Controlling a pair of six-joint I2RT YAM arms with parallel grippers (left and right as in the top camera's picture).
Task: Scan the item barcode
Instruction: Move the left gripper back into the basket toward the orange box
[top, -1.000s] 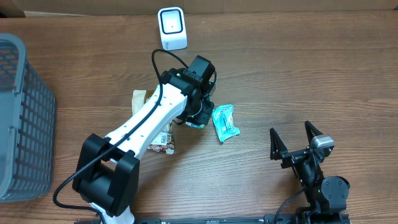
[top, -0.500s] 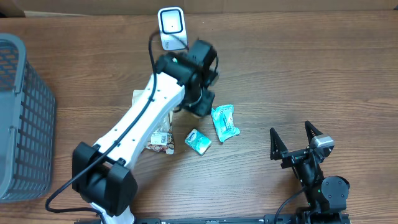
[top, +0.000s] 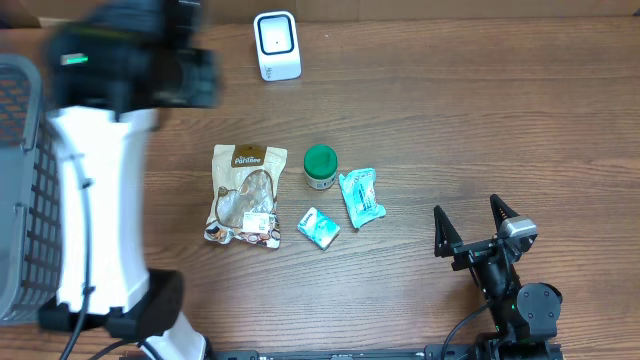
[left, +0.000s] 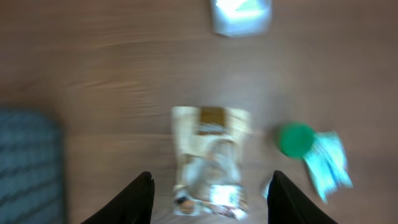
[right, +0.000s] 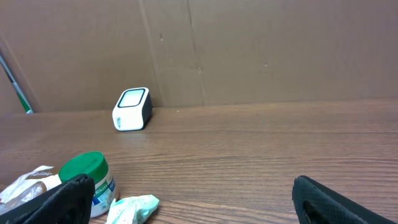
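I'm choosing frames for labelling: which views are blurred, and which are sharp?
Overhead: the left arm is smeared by motion, yet the snack bag and green-lidded jar are crisp. Left wrist: the whole frame is soft, labels unreadable. Right wrist: sharp, the scanner clearly outlined.

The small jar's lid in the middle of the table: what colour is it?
The jar lid is green, clearest from overhead.

Snack bag (top: 245, 195), green-lidded jar (top: 320, 166) and teal pouch (top: 361, 197) lie close together.
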